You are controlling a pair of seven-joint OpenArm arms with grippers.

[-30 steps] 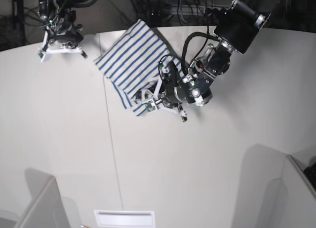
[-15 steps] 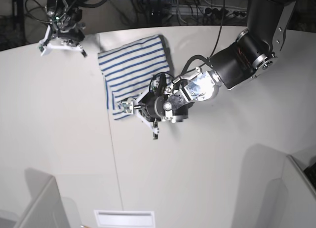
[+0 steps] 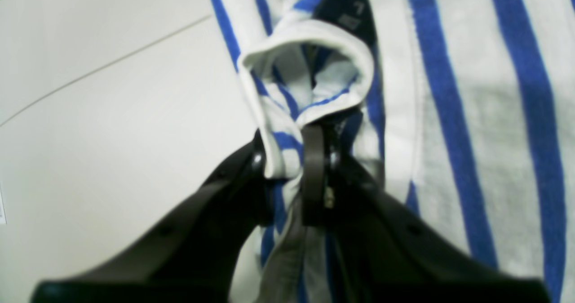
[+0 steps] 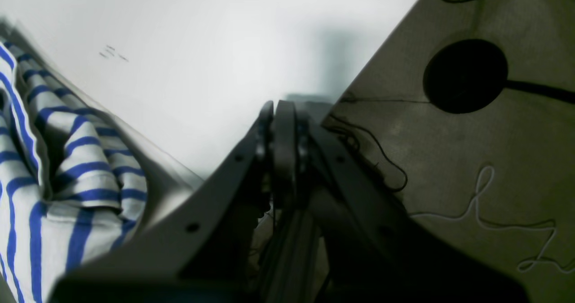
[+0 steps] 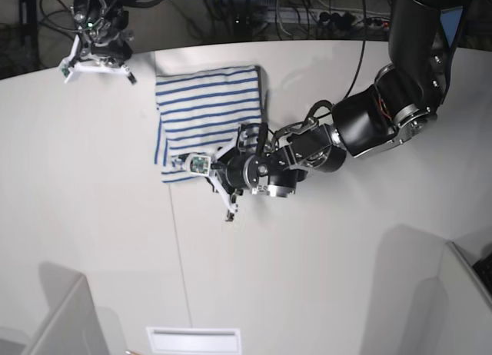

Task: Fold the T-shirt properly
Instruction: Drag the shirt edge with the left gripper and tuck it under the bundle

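Note:
The T-shirt [image 5: 207,113], white with thin blue stripes, lies folded into a rough square at the back of the table. My left gripper [image 5: 206,173] is at its near edge. In the left wrist view the left gripper [image 3: 310,145] is shut on a bunched fold of the T-shirt [image 3: 471,114], with a white ribbed edge [image 3: 305,37] looping above the fingers and a dark label [image 3: 348,6] just beyond. My right gripper [image 5: 96,63] is at the back left, apart from the shirt. In the right wrist view it [image 4: 280,114] is shut and empty, with the T-shirt [image 4: 45,172] to its left.
A seam [image 5: 173,240] runs across the white table from back to front. A white panel [image 5: 192,340] lies at the front edge. Grey dividers stand at the front left [image 5: 61,316] and front right [image 5: 461,293]. Cables [image 4: 382,150] lie beyond the back edge.
My left gripper has moved left and toward the front with the shirt's near edge in it. The shirt has turned and spread squarer. The right gripper stayed at the back left.

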